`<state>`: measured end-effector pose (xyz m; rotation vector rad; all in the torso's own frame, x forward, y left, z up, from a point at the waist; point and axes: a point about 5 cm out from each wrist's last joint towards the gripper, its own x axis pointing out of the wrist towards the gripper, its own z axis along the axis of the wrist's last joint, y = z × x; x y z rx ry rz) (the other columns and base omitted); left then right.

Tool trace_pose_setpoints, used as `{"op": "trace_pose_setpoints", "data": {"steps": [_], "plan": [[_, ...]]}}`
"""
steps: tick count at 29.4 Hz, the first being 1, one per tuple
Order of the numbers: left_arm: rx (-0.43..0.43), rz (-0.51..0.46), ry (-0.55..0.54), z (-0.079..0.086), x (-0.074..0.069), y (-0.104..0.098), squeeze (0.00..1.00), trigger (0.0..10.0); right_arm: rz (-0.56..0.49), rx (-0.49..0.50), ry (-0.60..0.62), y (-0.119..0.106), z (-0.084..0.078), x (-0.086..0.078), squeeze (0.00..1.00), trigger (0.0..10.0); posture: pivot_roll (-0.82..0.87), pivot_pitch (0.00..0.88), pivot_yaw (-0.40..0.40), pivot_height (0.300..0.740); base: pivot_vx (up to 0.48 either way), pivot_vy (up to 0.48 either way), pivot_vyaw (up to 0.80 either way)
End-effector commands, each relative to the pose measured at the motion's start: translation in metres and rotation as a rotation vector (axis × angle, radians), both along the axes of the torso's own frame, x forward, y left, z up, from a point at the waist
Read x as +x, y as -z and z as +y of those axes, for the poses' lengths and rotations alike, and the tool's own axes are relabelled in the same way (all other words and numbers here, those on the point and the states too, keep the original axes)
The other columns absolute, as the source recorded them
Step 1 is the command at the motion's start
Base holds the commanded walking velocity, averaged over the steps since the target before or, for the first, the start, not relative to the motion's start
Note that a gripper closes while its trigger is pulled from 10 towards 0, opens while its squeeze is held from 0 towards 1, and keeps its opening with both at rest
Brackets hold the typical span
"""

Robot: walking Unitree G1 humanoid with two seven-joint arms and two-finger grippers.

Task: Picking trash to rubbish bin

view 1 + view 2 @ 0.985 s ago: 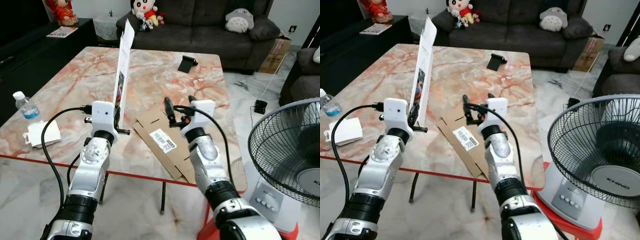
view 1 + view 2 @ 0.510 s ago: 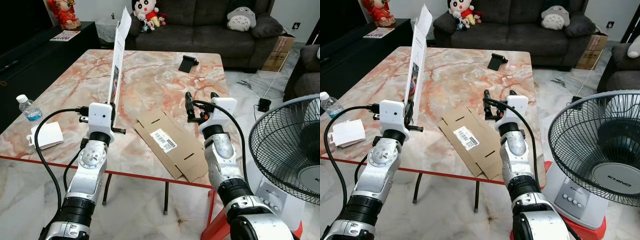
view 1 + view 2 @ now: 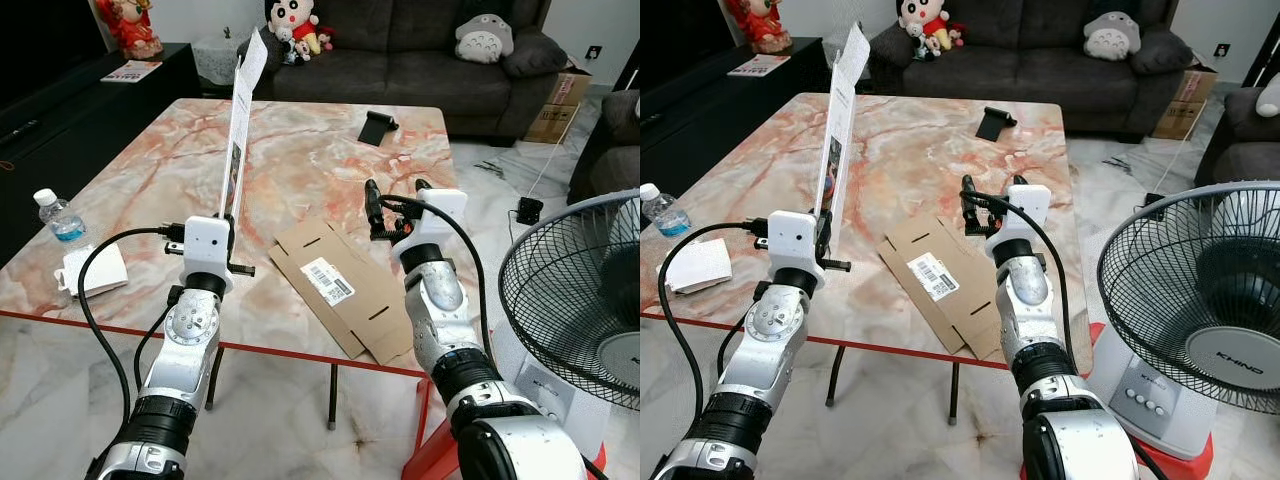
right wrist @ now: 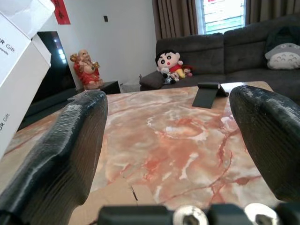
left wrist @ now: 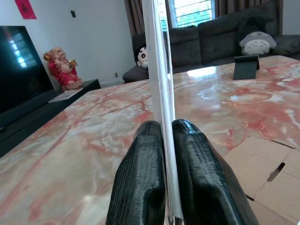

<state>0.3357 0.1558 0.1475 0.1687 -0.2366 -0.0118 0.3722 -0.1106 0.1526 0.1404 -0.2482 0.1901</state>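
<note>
The left gripper point(image 5: 163, 154) is clamped on the lower edge of a flattened white box point(image 3: 237, 140), its two black fingers point(image 5: 140, 178) pressed against either face. The box stands upright and edge-on above the near left part of the marble bench point(image 3: 300, 150), clear of the surface; printing shows on one face, too small to read.

The right gripper point(image 3: 393, 196) hovers above the bench with its fingers spread wide and nothing between them. It sits over the far right end of a flattened brown cardboard sheet point(image 3: 345, 295), which lies flat on the bench and carries a white barcode label point(image 3: 327, 281).

A small water bottle point(image 3: 58, 217) and what appears to be a white packet point(image 3: 92, 270) rest near the bench's left edge. A black phone stand point(image 3: 375, 127) sits at the far side. A standing fan point(image 3: 585, 310) is on a red stool to the right.
</note>
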Motion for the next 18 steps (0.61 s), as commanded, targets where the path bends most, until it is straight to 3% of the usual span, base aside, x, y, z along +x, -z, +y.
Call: {"op": "trace_pose_setpoints", "data": {"steps": [1,18], "plan": [[-0.01,-0.028,-0.003,0.0016,0.0024,-0.0056,0.0,10.0,-0.002,-0.001,-0.009,-0.0008,0.0027,0.0008,0.0,10.0,0.07,0.0,0.039,0.74,0.0,0.0,0.0],[-0.039,-0.046,-0.015,-0.0006,0.0029,-0.006,0.0,10.0,0.007,-0.014,-0.005,0.0041,-0.0026,-0.0024,0.0,10.0,0.05,0.0,0.002,0.74,0.0,0.0,0.0]]}}
